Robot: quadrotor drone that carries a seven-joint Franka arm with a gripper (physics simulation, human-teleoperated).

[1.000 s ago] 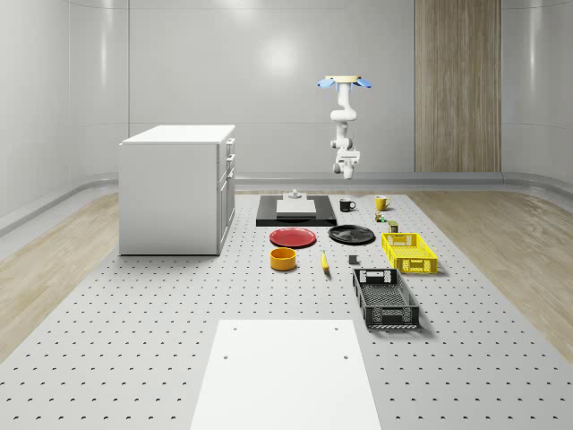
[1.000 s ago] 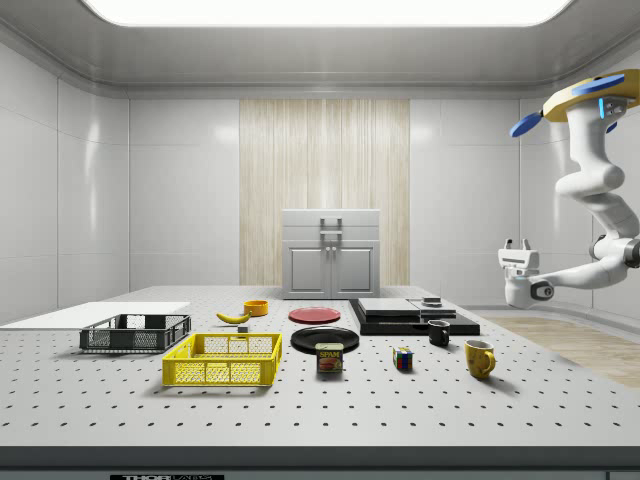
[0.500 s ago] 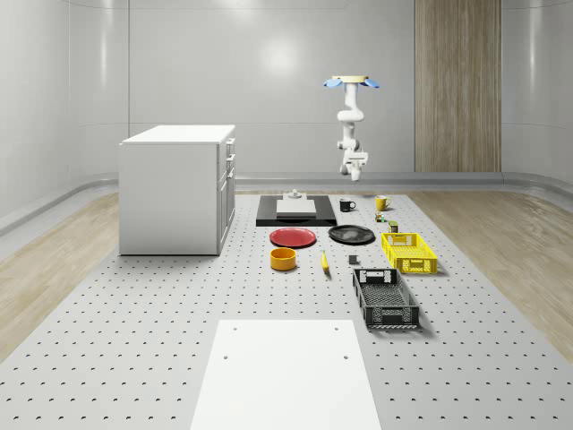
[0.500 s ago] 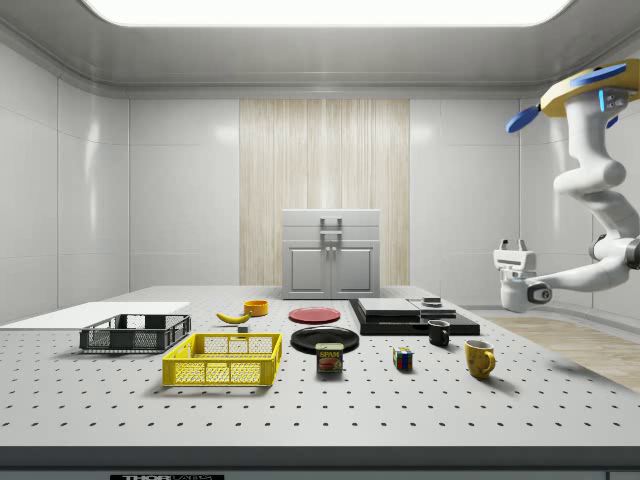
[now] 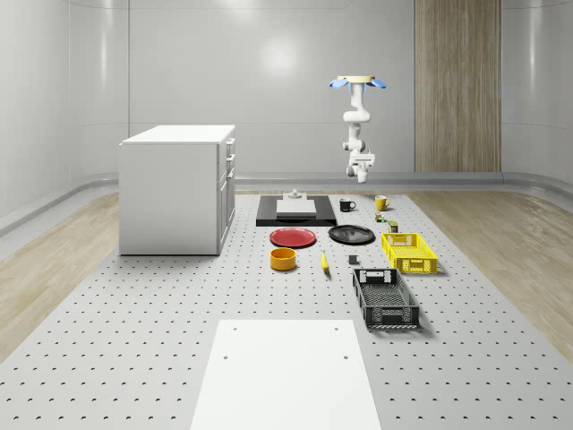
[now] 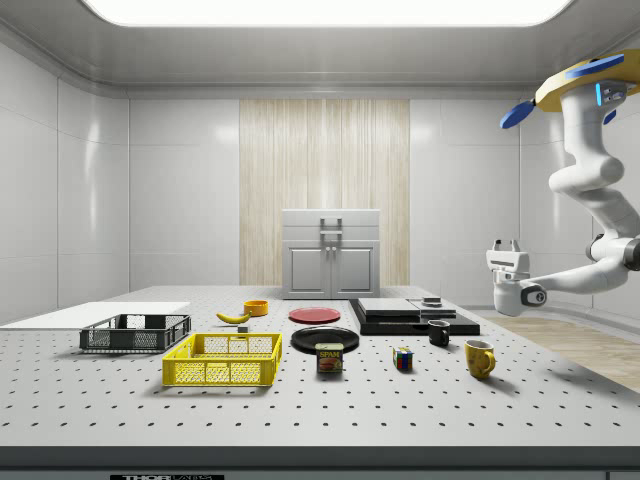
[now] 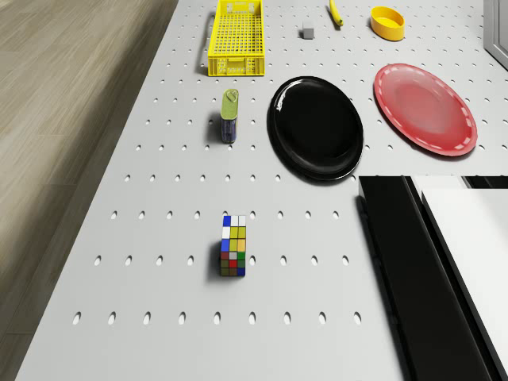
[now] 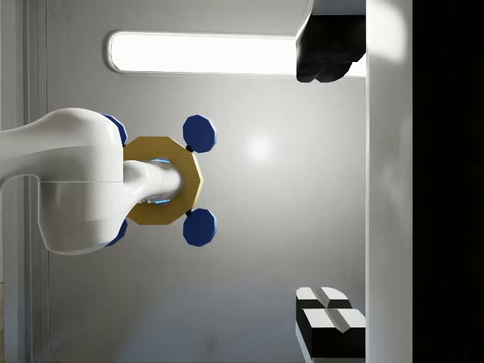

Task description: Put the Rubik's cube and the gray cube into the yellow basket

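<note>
The Rubik's cube (image 7: pixel 232 246) (image 6: pixel 402 359) lies on the perforated table near its far end, beside the black slab. The small gray cube (image 7: pixel 307 32) (image 5: pixel 353 261) sits on the table next to the yellow basket (image 7: pixel 236 28) (image 5: pixel 408 252) (image 6: pixel 222 360), which holds nothing I can see. The drone (image 5: pixel 357 82) (image 6: pixel 590 85) hovers high over the table's far end. Its arm hangs down and the gripper (image 6: pixel 505 243) (image 5: pixel 362 163) (image 8: pixel 302 193) points upward, open and holding nothing, well above the yellow mug and far from both cubes.
A tin can (image 7: pixel 230 115) stands between the Rubik's cube and the basket. A black plate (image 7: pixel 315 127), a red plate (image 7: pixel 425 107), an orange bowl (image 7: pixel 386 21) and a banana (image 7: pixel 336 12) lie nearby. Two mugs (image 6: pixel 479 357) (image 6: pixel 439 333), a black crate (image 5: pixel 384 297) and a white cabinet (image 5: pixel 177 188) also stand here.
The drone, arm and gripper have drifted toward the whole-scene view's right, and toward the side view's left. The objects on the table have not moved.
</note>
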